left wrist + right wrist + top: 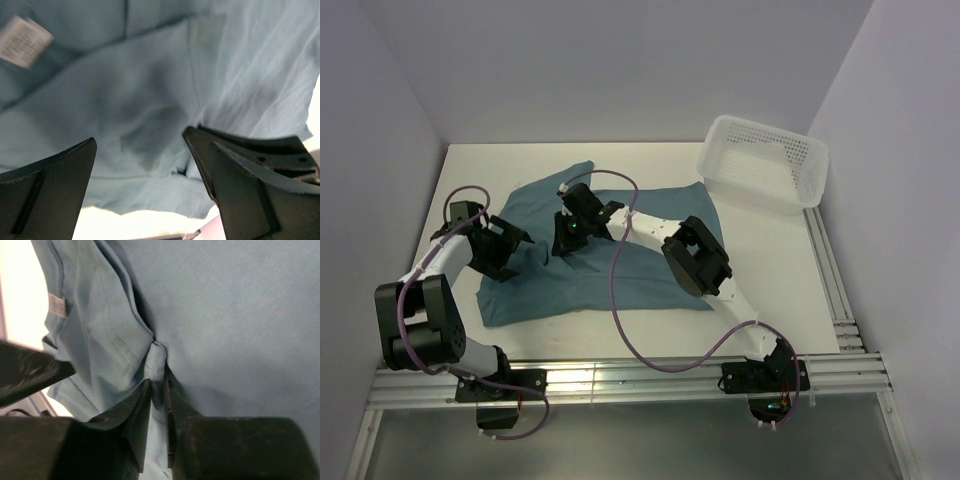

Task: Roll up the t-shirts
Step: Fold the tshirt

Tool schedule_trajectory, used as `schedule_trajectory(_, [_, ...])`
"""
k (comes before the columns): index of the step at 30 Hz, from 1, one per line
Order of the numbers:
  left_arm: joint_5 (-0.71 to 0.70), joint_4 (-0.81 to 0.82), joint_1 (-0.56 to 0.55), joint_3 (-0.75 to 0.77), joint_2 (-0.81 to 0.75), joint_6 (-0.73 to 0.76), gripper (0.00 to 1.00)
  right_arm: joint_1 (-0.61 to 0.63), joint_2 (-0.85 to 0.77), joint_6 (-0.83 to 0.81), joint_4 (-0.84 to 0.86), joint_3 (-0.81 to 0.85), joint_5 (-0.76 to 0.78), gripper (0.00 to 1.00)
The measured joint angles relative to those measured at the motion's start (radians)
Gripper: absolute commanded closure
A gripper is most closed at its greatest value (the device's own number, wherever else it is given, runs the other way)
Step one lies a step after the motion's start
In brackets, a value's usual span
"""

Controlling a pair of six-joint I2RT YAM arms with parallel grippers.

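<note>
The teal t-shirt (620, 270) lies spread flat on the white table (770, 270). My right gripper (570, 238) is over the shirt's upper middle and is shut on a pinched fold of the shirt's hem (156, 360). My left gripper (505, 255) is at the shirt's left edge, jaws open, with cloth (150, 100) below and between the fingers (235, 175). A white label (22, 40) shows on the cloth in the left wrist view.
A white mesh basket (765, 165) stands at the back right of the table. The table edge (150, 225) shows below the shirt in the left wrist view. Grey walls close in on three sides.
</note>
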Motion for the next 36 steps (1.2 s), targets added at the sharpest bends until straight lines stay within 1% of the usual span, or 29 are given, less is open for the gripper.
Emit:
schedule_trajectory(1, [0.000, 0.024, 0.010, -0.015, 0.000, 0.000, 0.00, 0.000, 0.000, 0.006, 0.006, -0.002, -0.003, 0.88])
schedule_trajectory(2, [0.000, 0.039, 0.016, -0.027, 0.000, 0.000, 0.00, -0.001, 0.000, 0.008, 0.008, -0.002, -0.006, 0.91])
schedule_trajectory(3, [0.000, 0.061, 0.023, -0.041, 0.001, 0.000, 0.00, -0.001, 0.000, 0.013, 0.009, -0.003, -0.009, 0.98])
schedule_trajectory(4, [-0.001, 0.085, 0.029, -0.055, 0.003, 0.000, 0.00, -0.002, 0.000, 0.018, 0.012, -0.003, -0.011, 1.00])
schedule_trajectory(10, [0.003, 0.168, 0.035, -0.120, 0.024, -0.003, 0.00, -0.010, 0.000, 0.046, 0.030, -0.005, -0.018, 1.00])
schedule_trajectory(18, [0.006, 0.183, 0.040, -0.129, 0.027, -0.017, 0.01, -0.038, -0.006, 0.063, 0.050, -0.041, 0.015, 1.00])
schedule_trajectory(22, [0.012, 0.187, 0.045, -0.132, 0.029, -0.019, 0.00, -0.049, -0.039, 0.089, 0.098, -0.134, 0.044, 1.00])
schedule_trajectory(34, [0.027, 0.169, 0.055, -0.115, 0.060, -0.019, 0.01, -0.055, -0.217, 0.151, 0.246, -0.419, 0.154, 1.00])
schedule_trajectory(36, [0.032, 0.161, 0.057, -0.106, 0.071, -0.019, 0.00, -0.055, -0.228, 0.158, 0.253, -0.436, 0.159, 0.97])
